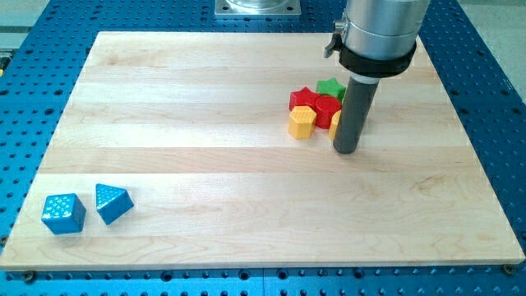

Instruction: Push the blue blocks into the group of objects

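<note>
Two blue blocks lie near the board's bottom left corner: a blue cube-like block (63, 213) and, just to its right, a blue triangular block (113, 202). A tight group sits at the upper right: a red star-shaped block (304, 99), a red block (327, 109), a green block (331, 88), a yellow block (302, 122) and a second yellow block (336, 122) partly hidden behind the rod. My tip (346, 151) rests on the board at the group's lower right edge, far from the blue blocks.
The wooden board (246, 164) lies on a blue perforated table (493, 82). The arm's grey housing (378, 33) hangs over the board's upper right. A metal mount (257, 7) sits at the view's top.
</note>
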